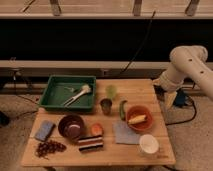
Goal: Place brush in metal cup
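The brush, long and cream-white with a rounded head, lies diagonally inside the green tray at the table's back left. The metal cup, small and dark grey, stands upright at the table's middle, just right of the tray. My gripper hangs at the end of the white arm by the table's right edge, far from both the brush and the cup. It holds nothing that I can see.
A small grey fork-like piece lies in the tray beside the brush. Around the metal cup are a yellow-green cup, a green vegetable, an orange bowl, a dark bowl, a white cup, a blue sponge and grapes.
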Controlling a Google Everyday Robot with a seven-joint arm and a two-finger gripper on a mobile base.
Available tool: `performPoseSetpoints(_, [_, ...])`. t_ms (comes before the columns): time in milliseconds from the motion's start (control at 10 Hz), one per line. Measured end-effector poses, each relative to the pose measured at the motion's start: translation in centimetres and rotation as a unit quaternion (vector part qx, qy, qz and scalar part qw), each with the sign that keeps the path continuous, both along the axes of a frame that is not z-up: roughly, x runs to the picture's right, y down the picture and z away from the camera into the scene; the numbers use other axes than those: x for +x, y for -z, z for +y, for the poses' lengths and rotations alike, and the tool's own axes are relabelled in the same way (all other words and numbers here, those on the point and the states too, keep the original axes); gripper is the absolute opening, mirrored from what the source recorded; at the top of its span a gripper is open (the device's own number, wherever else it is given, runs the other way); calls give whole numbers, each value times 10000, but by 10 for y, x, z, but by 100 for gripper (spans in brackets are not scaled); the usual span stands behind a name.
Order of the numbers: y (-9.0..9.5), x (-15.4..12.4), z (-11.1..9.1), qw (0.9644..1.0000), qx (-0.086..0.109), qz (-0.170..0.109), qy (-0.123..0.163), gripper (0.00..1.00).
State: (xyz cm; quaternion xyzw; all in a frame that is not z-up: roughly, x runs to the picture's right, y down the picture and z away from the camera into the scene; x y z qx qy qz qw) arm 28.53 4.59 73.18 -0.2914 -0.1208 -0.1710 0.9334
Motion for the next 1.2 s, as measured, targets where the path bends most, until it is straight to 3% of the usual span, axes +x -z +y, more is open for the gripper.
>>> performPoseSetpoints(800, [0, 0, -1, 10000, 11, -12, -8, 80])
performPoseSetpoints(1000, [-5, -10, -4, 9995, 57, -297, -29, 80])
performPoseSetpoints(1200, [-13, -40, -11, 9982, 97, -584, -8, 80])
